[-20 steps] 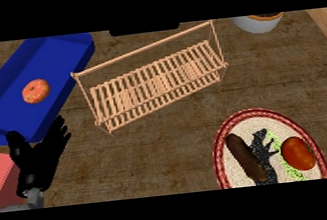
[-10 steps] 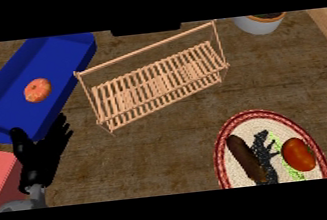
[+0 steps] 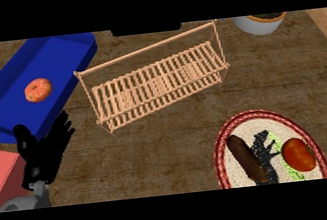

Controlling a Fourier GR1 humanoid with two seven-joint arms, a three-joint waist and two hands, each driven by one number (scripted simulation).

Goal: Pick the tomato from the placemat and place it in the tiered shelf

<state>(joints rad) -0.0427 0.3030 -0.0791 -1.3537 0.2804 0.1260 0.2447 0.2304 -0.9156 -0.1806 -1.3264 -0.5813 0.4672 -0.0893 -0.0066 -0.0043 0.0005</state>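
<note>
A dark animal-shaped item lies flat on the round woven placemat [image 3: 232, 130], between a long brown sausage-like item [image 3: 247, 159] and the tomato [image 3: 300, 154]. The right hand is not in view, so whether its fingers are curling toward anything cannot be told. The tomato lies just beside the dark item, toward the placemat's right rim, with a strip of green [image 3: 291, 171] under its near side.

Judged from this, the step in hand is the reach for the tomato. To do it well, the hand should come in leftward from beyond the right edge of the view until the tomato sits between thumb and fingers, keeping clear of the brown item so it is not nudged, then close round the fruit's widest part before lifting.

The tomato reads as slightly taller than wide here, its long axis running roughly from the placemat's near edge toward its far edge; no stem end shows, so which way it points cannot be told.

Beyond the placemat's far-left side stands the wooden tiered shelf [image 3: 156, 82], tilted across the counter, well apart from the tomato. Further left of the placemat, the left hand [image 3: 45, 154] rests with fingers straight and spread, beside a blue tray [image 3: 64, 52] holding an orange round item [image 3: 38, 90].
</note>
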